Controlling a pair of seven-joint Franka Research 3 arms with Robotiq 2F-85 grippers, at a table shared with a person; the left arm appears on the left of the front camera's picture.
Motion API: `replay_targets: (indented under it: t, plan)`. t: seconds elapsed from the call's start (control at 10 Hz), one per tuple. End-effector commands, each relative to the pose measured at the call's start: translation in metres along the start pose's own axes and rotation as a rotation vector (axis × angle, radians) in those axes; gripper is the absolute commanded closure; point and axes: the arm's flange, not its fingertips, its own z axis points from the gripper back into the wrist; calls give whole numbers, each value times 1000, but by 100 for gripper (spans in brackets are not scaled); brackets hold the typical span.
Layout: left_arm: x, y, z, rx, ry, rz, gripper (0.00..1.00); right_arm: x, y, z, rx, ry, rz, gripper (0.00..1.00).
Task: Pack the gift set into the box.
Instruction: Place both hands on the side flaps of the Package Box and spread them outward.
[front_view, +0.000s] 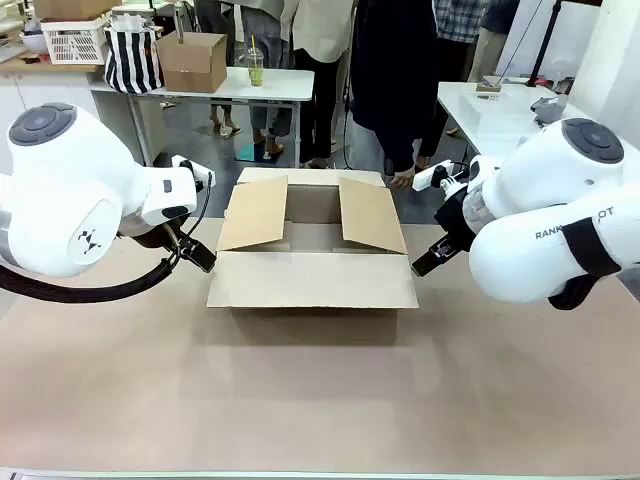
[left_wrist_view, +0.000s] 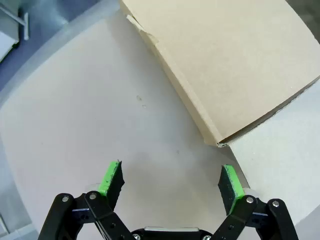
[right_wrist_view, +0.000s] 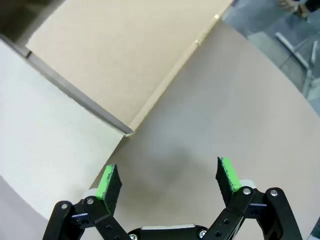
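Two white arms flank the box (front_view: 312, 245), a shallow brown corrugated carton sitting at the middle of the brown table (front_view: 320, 400); its two side flaps lean inward over the opening, the near flap lies folded out flat toward the robot, and the far flap stands behind; what lies inside is hidden from the front view, and the gift set cannot be made out in any view. Left gripper (front_view: 197, 255) hangs just beside the carton's near left corner, apart from it; in the left wrist view the same gripper (left_wrist_view: 170, 181) has its jaws spread wide with nothing between the green pads (left_wrist_view: 109, 177), only bare table below and the carton's corner (left_wrist_view: 218, 144) just ahead. Right gripper (front_view: 428, 260) sits near the carton's near right corner, also clear of the cardboard; the right wrist view shows it (right_wrist_view: 169, 180) equally wide open and empty, its pads (right_wrist_view: 228, 173) over the tabletop, the flap's corner (right_wrist_view: 129, 132) just beyond them. At the far side a person (front_view: 395, 90) in dark clothing stands close behind the carton.
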Motion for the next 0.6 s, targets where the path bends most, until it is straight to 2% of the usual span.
replay_targets:
  t: [0.0,0.5]
  plan:
    - [0,0,0,0,0,0,0,0,0,0,0,0,1,0]
    - [0,0,0,0,0,0,0,0,0,0,0,0,1,0]
